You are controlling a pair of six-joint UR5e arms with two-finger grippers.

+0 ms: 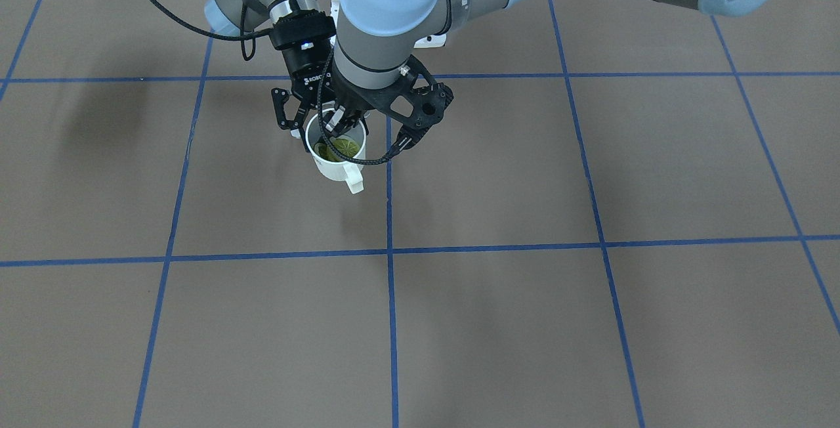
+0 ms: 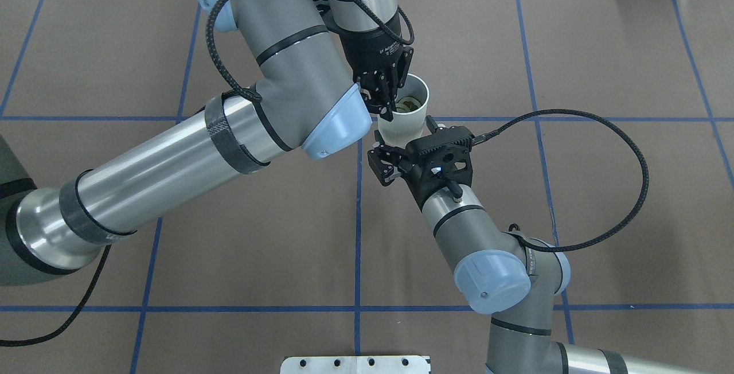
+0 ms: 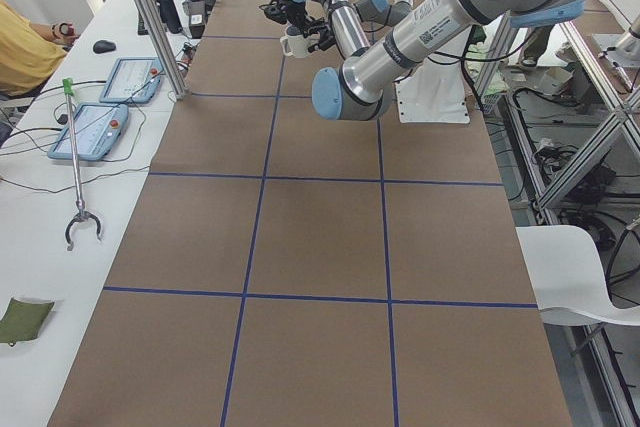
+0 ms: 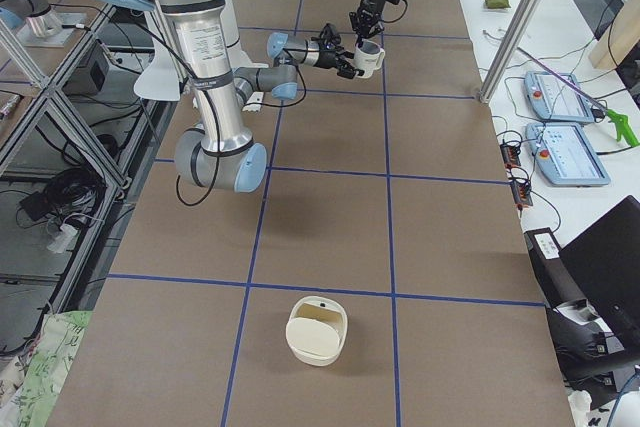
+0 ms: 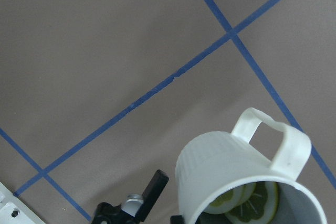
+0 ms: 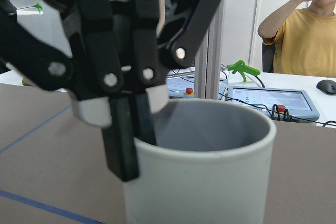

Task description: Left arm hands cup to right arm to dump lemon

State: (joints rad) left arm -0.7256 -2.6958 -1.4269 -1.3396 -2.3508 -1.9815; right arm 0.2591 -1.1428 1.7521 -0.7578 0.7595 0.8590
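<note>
The cream-white cup (image 1: 336,155) hangs upright above the table, its blocky handle (image 5: 275,142) turned away from the robot. Lemon (image 1: 340,147) slices lie inside it, also seen in the left wrist view as the lemon (image 5: 252,203). My left gripper (image 2: 389,105) is shut on the cup's rim, one finger inside and one outside, which shows close up in the right wrist view (image 6: 134,140). My right gripper (image 2: 402,147) is open, with its fingers on either side of the cup's lower body (image 2: 401,130). Whether they touch the cup I cannot tell.
A white lidded container (image 4: 317,335) sits on the brown mat toward the table's right end. Blue tape lines grid the mat. A side desk holds teach pendants (image 3: 95,132) and a grabber tool (image 3: 78,187). A person in a yellow shirt (image 6: 310,40) sits beyond it.
</note>
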